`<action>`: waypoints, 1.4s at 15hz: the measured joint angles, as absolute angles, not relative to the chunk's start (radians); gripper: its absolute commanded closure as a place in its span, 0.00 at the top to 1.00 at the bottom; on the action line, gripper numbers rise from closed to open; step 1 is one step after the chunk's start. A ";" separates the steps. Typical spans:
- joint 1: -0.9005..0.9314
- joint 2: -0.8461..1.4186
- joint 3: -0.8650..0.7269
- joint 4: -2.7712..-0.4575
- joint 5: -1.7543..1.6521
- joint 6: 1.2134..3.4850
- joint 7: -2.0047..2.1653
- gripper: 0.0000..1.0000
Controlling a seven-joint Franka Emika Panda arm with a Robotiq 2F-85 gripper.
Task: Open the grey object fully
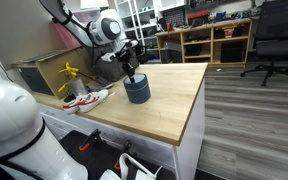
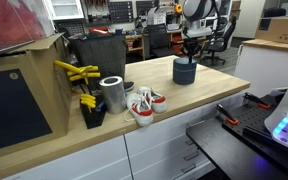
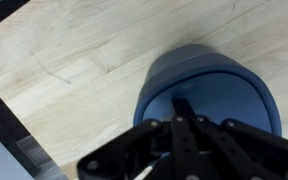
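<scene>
The grey object (image 1: 137, 92) is a short round blue-grey container standing upright on the wooden table, seen in both exterior views (image 2: 185, 72). Its flat round lid (image 3: 224, 95) is at the lower right of the wrist view and lies on the container. My gripper (image 1: 132, 72) comes straight down onto the lid, off its centre (image 2: 191, 55). In the wrist view the fingers (image 3: 179, 118) are drawn together over the plain lid. The fingertips hide the contact itself.
A pair of red-and-white shoes (image 2: 144, 105), a silver cylinder (image 2: 112, 93), yellow tools (image 2: 79, 72) and a large dark bin (image 2: 99, 50) stand along one end of the table. The table edge (image 1: 199, 105) is close to the container. An office chair (image 1: 269, 40) stands beyond.
</scene>
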State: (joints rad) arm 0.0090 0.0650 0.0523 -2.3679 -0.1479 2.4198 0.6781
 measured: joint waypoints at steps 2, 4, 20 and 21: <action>0.012 0.060 0.052 -2.378 -0.169 2.435 0.701 0.00; 0.019 0.054 0.052 -2.389 -0.203 2.448 0.737 0.00; 0.014 -0.135 0.032 -2.378 -0.052 2.404 0.672 1.00; 0.010 -0.158 0.032 -2.378 -0.052 2.406 0.672 1.00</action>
State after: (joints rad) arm 0.0104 -0.1578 0.0323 -2.3780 -0.0521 2.4056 0.6721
